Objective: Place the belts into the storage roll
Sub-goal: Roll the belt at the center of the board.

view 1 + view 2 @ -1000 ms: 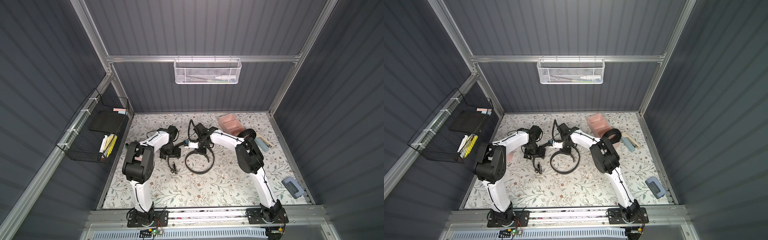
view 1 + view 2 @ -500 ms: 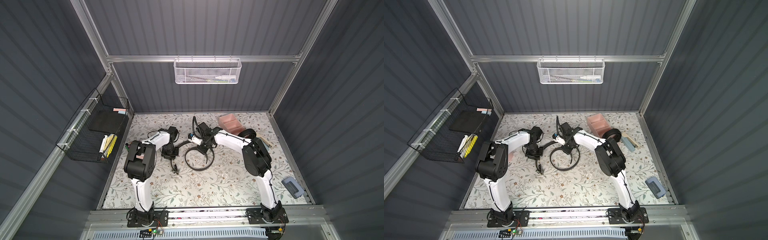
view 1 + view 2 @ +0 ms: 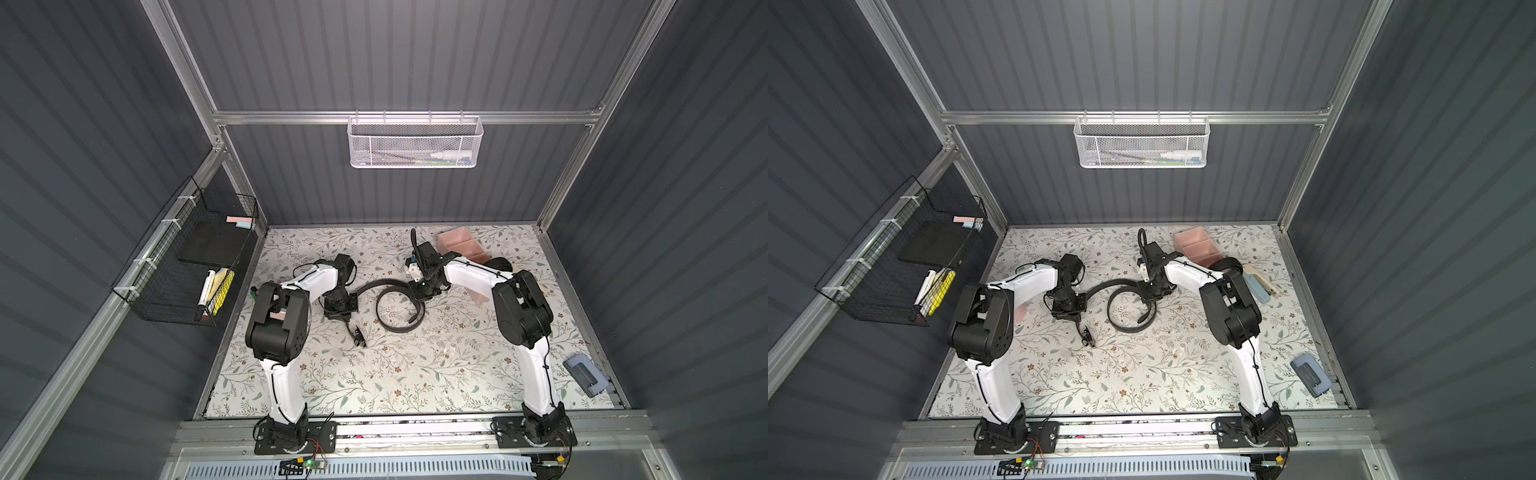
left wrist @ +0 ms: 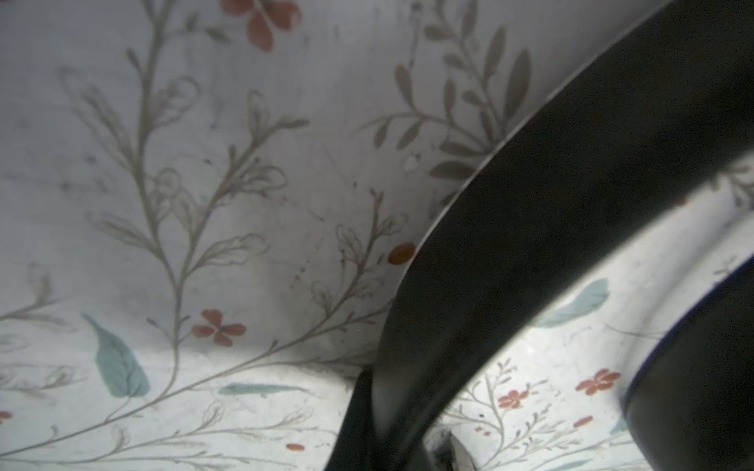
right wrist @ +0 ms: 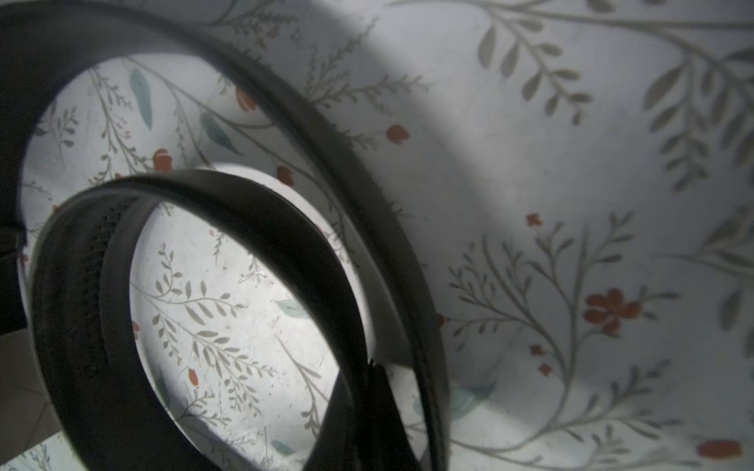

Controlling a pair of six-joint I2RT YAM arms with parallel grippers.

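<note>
Fingers of my left gripper (image 3: 345, 312) pinch the loose belt (image 3: 395, 328) near its buckle (image 3: 360, 336), left of centre in both top views. My right gripper (image 3: 420, 290) is clamped on the same strap further along, I judge so that I can coil it between them. The storage roll (image 3: 459, 245) lies upper right. The coiled belt (image 3: 498, 264) is at it; whether inside a compartment I cannot tell.

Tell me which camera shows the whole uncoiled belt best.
The top views: both show the belt laid out, from loop to buckle. The left wrist view shows only a stretch of strap; the right wrist view shows only part of the loop.
</note>
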